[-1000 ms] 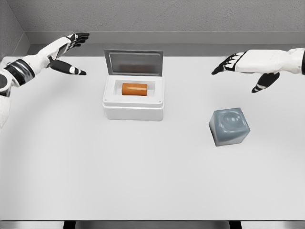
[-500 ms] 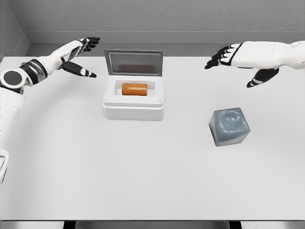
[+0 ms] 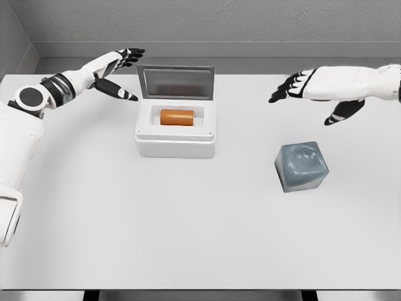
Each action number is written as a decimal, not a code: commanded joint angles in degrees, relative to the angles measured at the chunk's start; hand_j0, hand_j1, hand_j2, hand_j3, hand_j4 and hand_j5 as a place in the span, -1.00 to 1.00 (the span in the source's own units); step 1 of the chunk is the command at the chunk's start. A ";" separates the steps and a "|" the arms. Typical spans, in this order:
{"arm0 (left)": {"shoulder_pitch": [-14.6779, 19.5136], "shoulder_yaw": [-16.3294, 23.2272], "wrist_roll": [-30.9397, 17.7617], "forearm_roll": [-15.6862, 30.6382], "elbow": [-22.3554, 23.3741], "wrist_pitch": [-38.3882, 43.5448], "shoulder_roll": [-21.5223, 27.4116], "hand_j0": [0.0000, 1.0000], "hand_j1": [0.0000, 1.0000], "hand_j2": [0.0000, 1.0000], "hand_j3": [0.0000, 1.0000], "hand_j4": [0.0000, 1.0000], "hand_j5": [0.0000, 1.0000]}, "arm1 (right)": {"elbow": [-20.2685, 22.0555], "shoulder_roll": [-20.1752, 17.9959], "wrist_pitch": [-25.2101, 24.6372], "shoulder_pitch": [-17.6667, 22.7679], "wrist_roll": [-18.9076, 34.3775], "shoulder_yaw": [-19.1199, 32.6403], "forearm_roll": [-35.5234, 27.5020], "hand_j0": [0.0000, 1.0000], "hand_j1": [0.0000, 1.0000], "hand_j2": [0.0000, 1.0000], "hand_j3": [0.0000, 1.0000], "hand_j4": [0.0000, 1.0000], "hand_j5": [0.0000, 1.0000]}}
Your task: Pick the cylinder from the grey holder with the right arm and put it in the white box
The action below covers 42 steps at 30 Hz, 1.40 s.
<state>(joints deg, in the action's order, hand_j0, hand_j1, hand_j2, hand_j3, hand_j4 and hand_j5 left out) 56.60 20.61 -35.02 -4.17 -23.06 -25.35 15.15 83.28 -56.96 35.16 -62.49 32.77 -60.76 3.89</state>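
left hand point(image 3: 116, 69): raised, fingers spread | right hand point(image 3: 311, 88): raised, fingers spread

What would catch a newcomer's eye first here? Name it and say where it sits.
The orange cylinder stands out most, lying on its side inside the open white box at the table's back, a little left of centre, the lid propped up behind it. To the right sits the grey holder, tilted and empty. Both hands hover open above the table: the left hand beside the lid, the right hand beyond the holder.
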 commanded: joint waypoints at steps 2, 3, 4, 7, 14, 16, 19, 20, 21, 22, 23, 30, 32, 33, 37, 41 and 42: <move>0.00 -0.22 0.02 0.30 -0.06 0.12 -0.03 1.00 1.00 1.00 1.00 1.00 1.00 | 0.13 0.18 -0.16 0.70 0.19 0.20 -0.37 1.00 1.00 1.00 1.00 1.00 1.00; 0.00 -0.31 0.02 0.30 -0.06 0.12 0.06 1.00 1.00 1.00 1.00 1.00 1.00 | 0.13 0.27 -0.16 0.70 0.19 0.20 -0.37 1.00 1.00 1.00 1.00 1.00 1.00; 0.00 -0.31 0.02 0.39 -0.06 0.12 0.23 1.00 1.00 1.00 1.00 1.00 1.00 | 0.22 0.36 -0.16 0.79 0.10 0.29 -0.46 1.00 1.00 1.00 1.00 1.00 1.00; 0.00 -0.31 0.02 0.39 -0.06 0.21 0.23 1.00 1.00 1.00 1.00 1.00 1.00 | 0.22 0.45 -0.16 1.49 0.10 0.55 -1.60 1.00 1.00 1.00 1.00 1.00 1.00; 0.97 1.62 0.02 0.48 -0.06 0.21 0.76 1.00 1.00 1.00 1.00 1.00 1.00 | 0.48 0.53 -0.16 1.76 0.10 0.55 -2.31 1.00 1.00 1.00 1.00 1.00 1.00; 0.97 1.62 0.02 0.56 -0.06 0.21 0.85 1.00 1.00 1.00 1.00 1.00 1.00 | 0.66 0.53 -0.16 2.20 0.10 0.55 -2.31 1.00 1.00 1.00 1.00 1.00 1.00; 0.97 1.71 0.02 0.83 -0.06 0.12 0.85 1.00 1.00 1.00 1.00 1.00 1.00 | 1.01 0.44 -0.16 2.55 0.10 0.64 -2.40 1.00 1.00 1.00 1.00 1.00 1.00; 0.97 1.71 0.02 0.83 -0.15 0.12 0.85 1.00 1.00 1.00 1.00 1.00 1.00 | 1.10 0.44 -0.16 2.46 0.10 0.64 -2.40 1.00 1.00 1.00 1.00 1.00 1.00; 0.97 1.71 0.02 0.83 -0.15 0.12 0.85 1.00 1.00 1.00 1.00 1.00 1.00 | 1.10 0.44 -0.16 2.46 0.10 0.64 -2.48 1.00 1.00 1.00 1.00 1.00 1.00; 0.97 1.71 0.02 0.83 -0.15 0.12 0.85 1.00 1.00 1.00 1.00 1.00 1.00 | 1.10 0.44 -0.16 2.46 0.10 0.64 -2.48 1.00 1.00 1.00 1.00 1.00 1.00; 0.97 1.71 0.02 0.74 -0.15 0.12 0.76 1.00 1.00 1.00 1.00 1.00 1.00 | 1.10 0.53 -0.16 2.46 0.02 0.64 -2.48 1.00 1.00 1.00 1.00 1.00 1.00; 0.62 1.80 0.02 0.65 -0.15 0.12 0.41 1.00 1.00 1.00 1.00 1.00 1.00 | 6.99 0.18 -0.16 2.46 0.19 0.64 -4.59 1.00 1.00 1.00 1.00 1.00 1.00; 0.62 1.80 0.02 0.65 -0.15 0.21 0.41 1.00 1.00 1.00 1.00 1.00 1.00 | 6.99 0.18 -0.16 2.37 0.19 0.64 -4.77 1.00 1.00 1.00 1.00 1.00 1.00; 0.44 1.80 0.02 0.65 -0.32 0.12 0.41 1.00 1.00 1.00 1.00 1.00 1.00 | 6.99 0.27 -0.16 2.37 0.19 0.64 -4.77 1.00 1.00 1.00 1.00 1.00 1.00; 0.26 2.94 0.02 1.00 -0.85 0.12 0.58 1.00 1.00 1.00 1.00 1.00 1.00 | 7.07 0.71 -0.16 2.73 0.19 0.55 -4.86 1.00 1.00 1.00 1.00 1.00 1.00; 0.44 3.91 0.02 1.44 -0.94 0.12 0.93 1.00 1.00 1.00 1.00 1.00 1.00 | 6.72 1.06 -0.16 2.90 0.19 0.64 -4.94 1.00 1.00 1.00 1.00 1.00 1.00; 0.44 3.91 0.02 1.44 -1.02 0.12 1.02 1.00 1.00 1.00 1.00 1.00 1.00 | 6.81 1.15 -0.16 2.90 0.28 0.64 -4.86 1.00 1.00 1.00 1.00 1.00 1.00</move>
<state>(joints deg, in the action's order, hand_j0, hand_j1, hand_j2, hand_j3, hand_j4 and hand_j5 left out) 57.04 24.39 -35.02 -3.27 -23.86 -25.32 16.03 90.09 -55.93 35.15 -59.59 33.03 -60.19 -0.60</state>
